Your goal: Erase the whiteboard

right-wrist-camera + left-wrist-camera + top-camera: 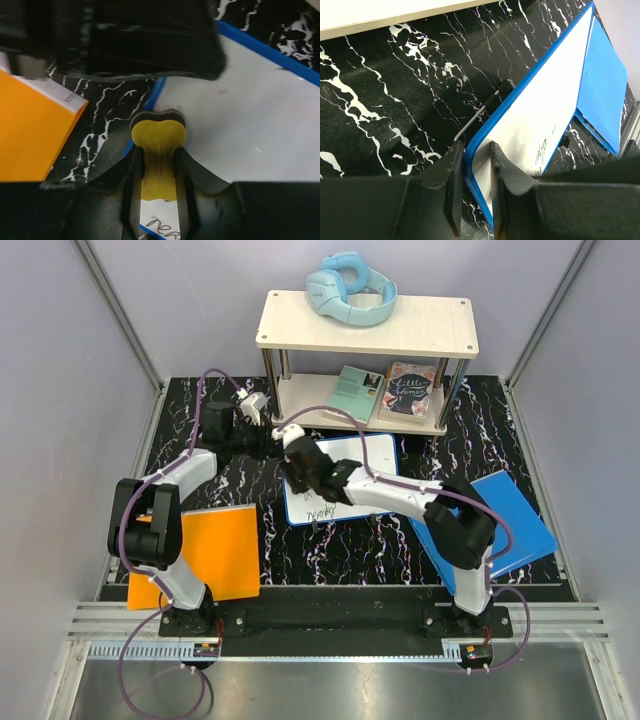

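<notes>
From above, the right arm (400, 495) covers the board's (370, 455) 9 o'clock part, and the writing (322, 512) at its 6 o'clock edge is too small to read. The left arm (150, 525) hides the orange panel's (225, 550) 9 o'clock side; the right arm overlaps the blue panel (520, 525) at 9 o'clock. In the left wrist view the board's 6 o'clock part is hidden behind the left gripper (475, 150), and a thin dark thing (492, 100) lies against its rim, too indistinct to name. In the right wrist view a blurred black mass (140, 35) fills 12 o'clock, the eraser's (158, 132) lower end shows between the right gripper's fingers, and writing is cut off at 6 o'clock
</notes>
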`<state>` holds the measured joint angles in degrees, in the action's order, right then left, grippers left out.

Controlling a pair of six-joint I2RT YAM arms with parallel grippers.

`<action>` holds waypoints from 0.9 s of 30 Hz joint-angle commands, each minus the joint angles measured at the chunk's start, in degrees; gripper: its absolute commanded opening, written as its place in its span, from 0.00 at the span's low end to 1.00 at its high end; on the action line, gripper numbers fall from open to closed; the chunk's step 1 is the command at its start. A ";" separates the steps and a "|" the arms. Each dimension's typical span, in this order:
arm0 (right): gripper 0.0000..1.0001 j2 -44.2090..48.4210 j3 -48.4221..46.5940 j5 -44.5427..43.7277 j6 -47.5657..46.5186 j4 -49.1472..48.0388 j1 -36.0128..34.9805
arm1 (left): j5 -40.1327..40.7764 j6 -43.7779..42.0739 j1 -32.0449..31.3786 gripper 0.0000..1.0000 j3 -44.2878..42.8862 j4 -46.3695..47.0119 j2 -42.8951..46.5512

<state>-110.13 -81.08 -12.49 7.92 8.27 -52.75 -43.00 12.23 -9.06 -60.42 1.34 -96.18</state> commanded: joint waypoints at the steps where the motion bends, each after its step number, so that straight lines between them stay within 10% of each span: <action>1: 0.00 -7.65 -1.36 -0.87 -0.36 9.48 -1.21 | 1.78 -3.09 -1.84 0.00 -1.27 -1.08 -1.03; 27: 0.00 6.59 15.77 -21.70 16.77 12.21 3.35 | 1.87 -3.26 -1.93 0.00 -0.66 -1.08 -0.50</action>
<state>-103.94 -69.01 -25.89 21.85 12.62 -56.42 -43.03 11.97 -11.07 -60.73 2.68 -96.18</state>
